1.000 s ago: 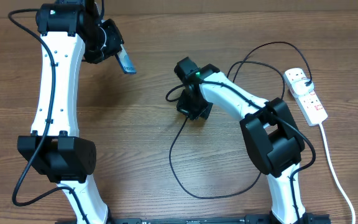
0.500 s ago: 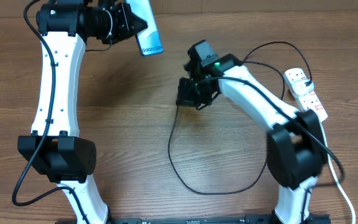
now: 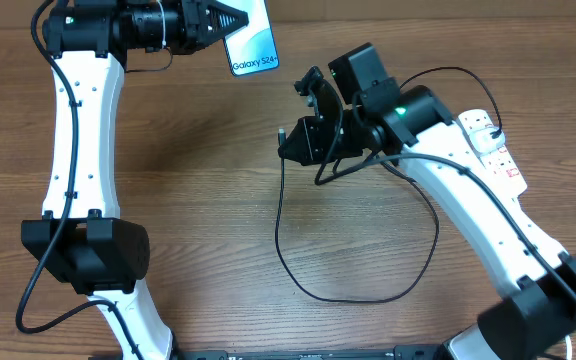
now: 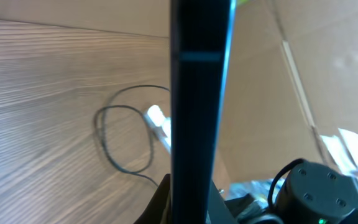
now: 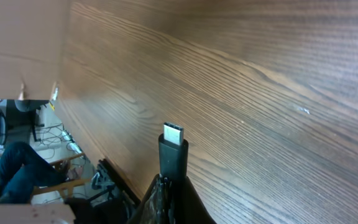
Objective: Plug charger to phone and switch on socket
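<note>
Two tools: both gripping above the worktop (image 3: pixel 188 200)
Left tool (image 3: pixel 230 22): clamping the phone (image 3: pixel 251 45) — holding it aloft
Right tool (image 3: pixel 303 140): pinching the charger (image 3: pixel 278 230) tip, cable trailing toward the socket (image 3: pixel 483 128)

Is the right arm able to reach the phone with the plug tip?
Probably yes. The right gripper holds the charger tip up, the left gripper holds the phone nearby, and nothing sits between them.

Left jaws clamp phone (image 3: pixel 249 45); right jaws clamp charger (image 3: pixel 277 225) end
</note>
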Action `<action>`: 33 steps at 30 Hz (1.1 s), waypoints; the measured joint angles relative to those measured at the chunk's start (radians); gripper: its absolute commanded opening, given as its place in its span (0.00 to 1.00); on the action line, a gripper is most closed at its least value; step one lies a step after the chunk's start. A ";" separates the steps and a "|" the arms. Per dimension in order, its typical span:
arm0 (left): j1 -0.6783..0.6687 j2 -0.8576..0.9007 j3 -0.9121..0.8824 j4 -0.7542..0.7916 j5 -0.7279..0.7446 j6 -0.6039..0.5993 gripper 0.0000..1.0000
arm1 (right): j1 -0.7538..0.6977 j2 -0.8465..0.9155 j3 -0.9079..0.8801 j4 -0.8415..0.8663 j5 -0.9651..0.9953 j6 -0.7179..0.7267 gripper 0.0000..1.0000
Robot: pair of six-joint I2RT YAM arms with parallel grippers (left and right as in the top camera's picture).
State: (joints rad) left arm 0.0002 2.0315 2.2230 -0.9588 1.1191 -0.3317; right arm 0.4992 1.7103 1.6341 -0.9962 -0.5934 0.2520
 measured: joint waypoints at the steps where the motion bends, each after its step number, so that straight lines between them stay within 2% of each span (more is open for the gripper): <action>1: 0.000 0.000 0.000 0.001 0.024 0.003 0.04 | 0.000 -0.014 0.000 0.001 -0.002 -0.005 0.04; 10: -0.005 0.000 0.000 -0.044 0.079 0.026 0.04 | 0.013 -0.113 0.000 -0.008 0.039 -0.031 0.04; 20: -0.066 0.000 0.000 -0.139 0.086 0.110 0.04 | 0.125 -0.114 0.016 -0.017 0.161 -0.037 0.03; 33: -0.081 0.000 0.000 -0.198 0.156 0.210 0.04 | 0.129 -0.114 0.069 -0.043 0.287 -0.026 0.04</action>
State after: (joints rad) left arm -0.0811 2.0315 2.2230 -1.1572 1.2755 -0.1215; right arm 0.6281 1.5959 1.7035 -1.0389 -0.3061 0.2260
